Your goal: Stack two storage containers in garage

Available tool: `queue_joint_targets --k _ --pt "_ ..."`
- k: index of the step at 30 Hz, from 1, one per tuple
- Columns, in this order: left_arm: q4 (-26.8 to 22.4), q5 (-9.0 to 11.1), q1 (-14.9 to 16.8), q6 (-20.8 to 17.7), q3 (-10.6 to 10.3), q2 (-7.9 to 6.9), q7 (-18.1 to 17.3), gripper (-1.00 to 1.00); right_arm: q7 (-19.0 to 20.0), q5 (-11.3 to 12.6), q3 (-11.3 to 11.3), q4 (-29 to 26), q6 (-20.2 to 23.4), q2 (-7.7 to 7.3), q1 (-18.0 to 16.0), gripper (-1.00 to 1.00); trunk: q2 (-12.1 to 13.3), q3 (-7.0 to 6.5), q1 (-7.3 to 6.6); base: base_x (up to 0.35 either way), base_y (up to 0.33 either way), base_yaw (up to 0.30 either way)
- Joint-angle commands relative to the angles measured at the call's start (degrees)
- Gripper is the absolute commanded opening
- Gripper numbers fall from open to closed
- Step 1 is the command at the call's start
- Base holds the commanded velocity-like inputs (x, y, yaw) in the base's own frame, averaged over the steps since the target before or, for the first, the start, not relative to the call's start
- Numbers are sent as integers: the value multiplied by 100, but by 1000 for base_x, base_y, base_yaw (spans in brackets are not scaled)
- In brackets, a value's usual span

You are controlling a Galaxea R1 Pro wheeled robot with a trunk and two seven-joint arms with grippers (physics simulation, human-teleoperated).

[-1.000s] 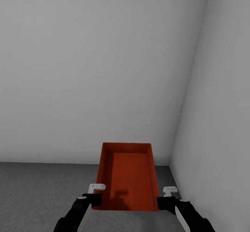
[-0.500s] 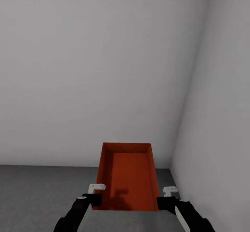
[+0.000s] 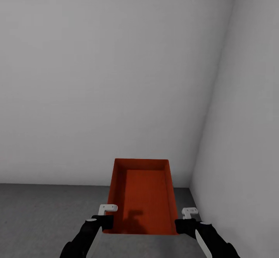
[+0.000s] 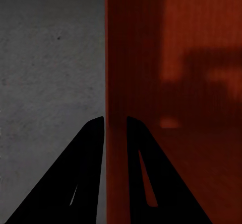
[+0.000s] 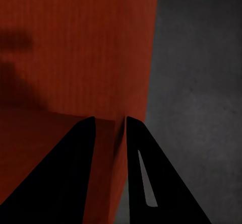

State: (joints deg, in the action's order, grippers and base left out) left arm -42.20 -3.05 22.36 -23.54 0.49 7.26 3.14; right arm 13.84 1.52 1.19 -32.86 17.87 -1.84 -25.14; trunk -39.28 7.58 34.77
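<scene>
One red-orange storage container hangs in front of me, held up between both arms above the dark grey concrete floor of the garage. My left gripper is shut on its left wall near the near corner, one finger on each side of the wall. On the opposite side my right gripper is shut on the right wall in the same way. The bin is empty, with a shadow on its bottom. Through both wrist views the concrete floor lies below the container.
A plain pale grey wall stands straight ahead and a second wall closes in on the right, meeting at a corner just beyond the bin. Open concrete stretches to the left.
</scene>
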Motion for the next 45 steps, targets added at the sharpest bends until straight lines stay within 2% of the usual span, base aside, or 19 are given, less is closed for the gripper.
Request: queue_joint_targets --k 1,24,45 --pt "-8 88 5 -46 79 33 46 -100 4 -13 188 -21 -55 26 1 -100 -9 10 2 28 0 0" --pt "-8 85 5 -46 77 30 46 -100 4 -11 188 -19 -55 26 1 -100 -9 10 2 289 -110 0" --pt "-8 92 5 -46 83 31 46 -100 4 -11 188 -10 -55 26 1 -100 -9 10 2 15 25 0"
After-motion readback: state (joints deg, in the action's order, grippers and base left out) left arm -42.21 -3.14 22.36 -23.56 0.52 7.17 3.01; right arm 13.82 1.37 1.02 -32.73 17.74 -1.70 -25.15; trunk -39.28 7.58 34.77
